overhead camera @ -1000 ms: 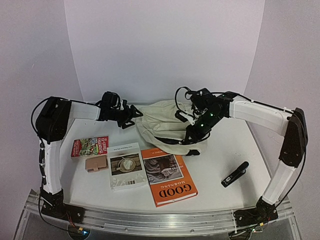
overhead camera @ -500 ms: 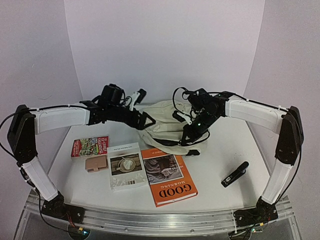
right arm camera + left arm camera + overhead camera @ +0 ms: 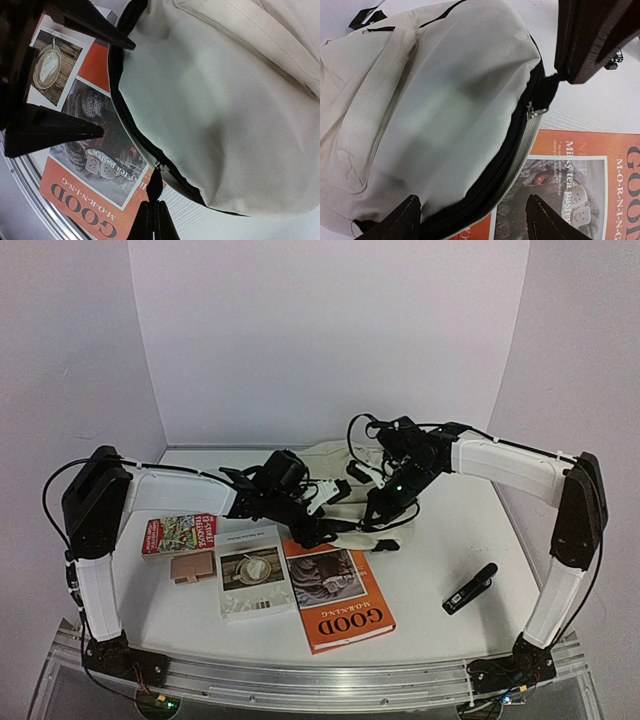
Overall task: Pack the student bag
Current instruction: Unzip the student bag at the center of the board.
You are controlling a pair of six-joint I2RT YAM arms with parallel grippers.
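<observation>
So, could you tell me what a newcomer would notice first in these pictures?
The big cream student bag lies at the middle back of the table. The right end effector is shut on the black zipper pull at its near edge, while the left end effector hovers open over the zipper beside it. Just in front lies an orange GOOD MORNING book.

In the top view, the left arm (image 3: 190,495) and right arm (image 3: 500,465) cover much of the student bag (image 3: 333,454) at centre, and you cannot tell what the small black object (image 3: 471,588) at lower right is. In the right wrist view, the zip pull (image 3: 155,185) is lost between the closed fingertips of the right gripper (image 3: 153,220) at the bottom edge.
</observation>
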